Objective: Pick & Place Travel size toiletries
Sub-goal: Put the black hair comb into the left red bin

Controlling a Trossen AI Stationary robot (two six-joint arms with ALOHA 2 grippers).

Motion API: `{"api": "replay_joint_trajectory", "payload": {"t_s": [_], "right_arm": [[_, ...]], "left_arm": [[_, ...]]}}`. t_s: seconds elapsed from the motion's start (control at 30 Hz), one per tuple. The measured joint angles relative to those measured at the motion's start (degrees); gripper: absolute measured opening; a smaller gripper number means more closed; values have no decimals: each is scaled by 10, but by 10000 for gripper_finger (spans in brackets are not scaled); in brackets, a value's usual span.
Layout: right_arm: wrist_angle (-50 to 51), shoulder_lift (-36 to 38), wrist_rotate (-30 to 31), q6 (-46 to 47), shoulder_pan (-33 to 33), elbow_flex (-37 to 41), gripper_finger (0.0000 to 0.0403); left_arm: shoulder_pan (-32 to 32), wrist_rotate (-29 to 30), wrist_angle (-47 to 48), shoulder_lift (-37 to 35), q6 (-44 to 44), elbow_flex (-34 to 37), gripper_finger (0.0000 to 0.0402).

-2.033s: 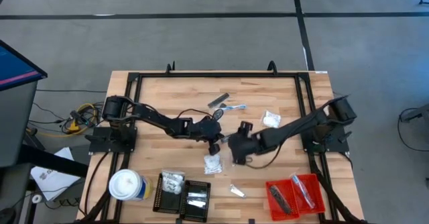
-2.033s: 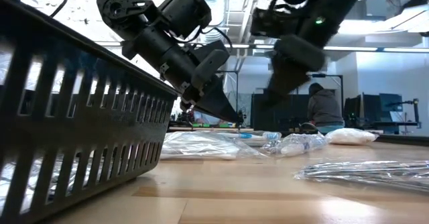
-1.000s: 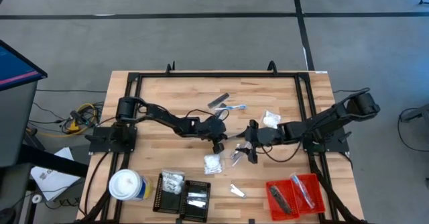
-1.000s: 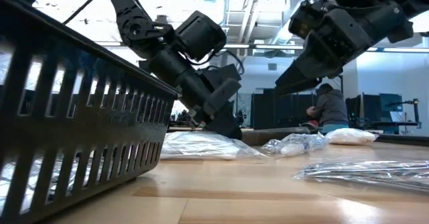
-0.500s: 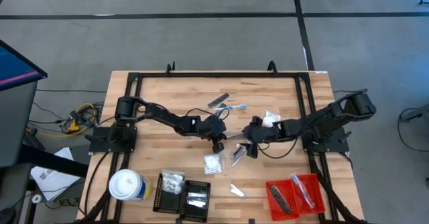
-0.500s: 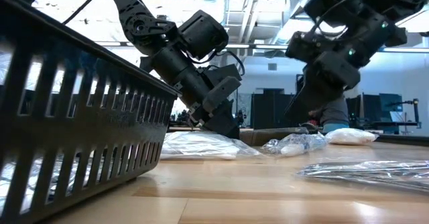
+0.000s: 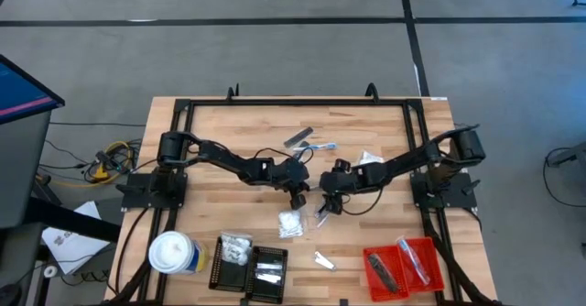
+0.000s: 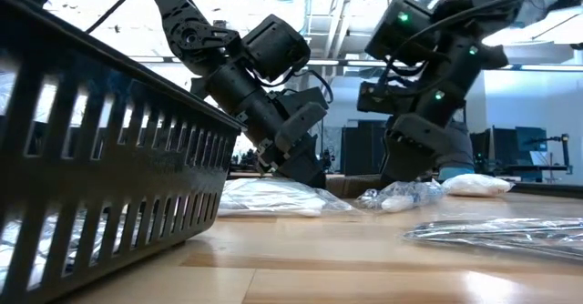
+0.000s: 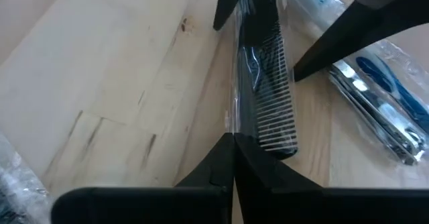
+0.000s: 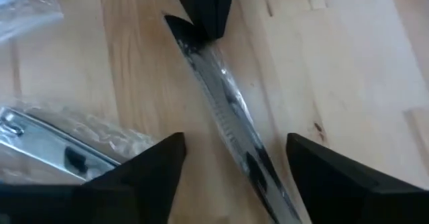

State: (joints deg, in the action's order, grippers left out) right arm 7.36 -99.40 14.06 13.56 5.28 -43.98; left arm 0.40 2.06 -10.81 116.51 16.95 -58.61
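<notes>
The left gripper [image 7: 298, 196] and the right gripper [image 7: 323, 204] meet near the middle of the counter [image 7: 211, 132]. Between them lies a black comb [image 9: 266, 110] in a clear wrapper. The left gripper is closed, with its tips pinching one end of the comb. The right gripper is open, with one finger on each side of the comb. A white packet [image 7: 290, 224] lies just in front of them. More packets sit in the black tray [image 7: 261, 274] at the front, and thin sticks lie in the red tray [image 7: 406, 266]
</notes>
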Motion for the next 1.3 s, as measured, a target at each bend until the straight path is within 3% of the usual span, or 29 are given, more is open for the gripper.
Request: {"api": "replay_joint_trajectory", "payload": {"t_s": [0.1, 0.27, 0.3, 0.47, 0.63, 0.73, 0.9, 1.1, 1.2, 1.3], "right_arm": [[12, -12, -11, 2, 1, -12, 196], [27, -7, -22, 11, 12, -22, 37], [27, 0, -21, 17, 13, -22, 20], [51, 73, 18, 87, 20, -19, 8], [83, 185, 12, 170, 55, -19, 5], [113, 255, 11, 250, 114, -21, 4], [161, 319, 29, 443, 282, -20, 2], [234, 257, 89, 753, 475, -40, 1], [320, 190, 80, 889, 533, -87, 1], [383, 126, 65, 964, 565, -154, 1]], "left_arm": [[0, -4, 0, 0, 0, 0, 2], [0, -6, 0, 0, 0, 0, 2], [0, -6, 1, -5, 0, 2, 2], [-5, 12, 30, -61, -4, 27, 2], [-23, 128, 13, -171, -14, 81, 2], [-30, 162, 18, -240, -16, 124, 2], [-32, 199, 8, -355, -15, 185, 2], [-32, 214, 2, -450, -17, 222, 2], [-36, 218, -1, -469, -20, 228, 2], [-40, 221, -5, -471, -21, 229, 2]]}}
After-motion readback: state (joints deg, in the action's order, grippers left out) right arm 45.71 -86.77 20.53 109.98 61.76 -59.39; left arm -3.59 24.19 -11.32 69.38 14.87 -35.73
